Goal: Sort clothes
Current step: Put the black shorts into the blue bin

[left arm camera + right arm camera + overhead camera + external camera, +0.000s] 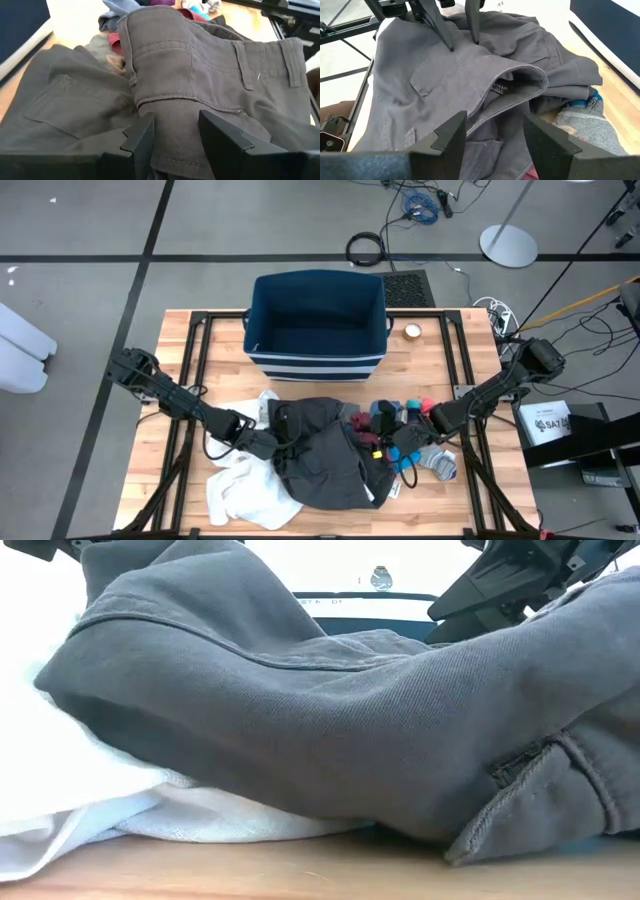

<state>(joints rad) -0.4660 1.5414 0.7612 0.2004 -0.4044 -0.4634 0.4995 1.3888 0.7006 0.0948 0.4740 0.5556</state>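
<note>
Between the left gripper's (175, 132) spread jaws sits a fold of the dark grey trousers (325, 450); the right gripper's (492, 132) jaws gape over their waistband.

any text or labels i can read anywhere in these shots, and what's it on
"SAT": large dark letters on the white box beside the table's right edge, high view; whatever follows is cut off, and the smaller print is too small to read.
Dark lettering on the white strip behind the grey trousers, low view: too blurred to read.
No readable text elsewhere.
</note>
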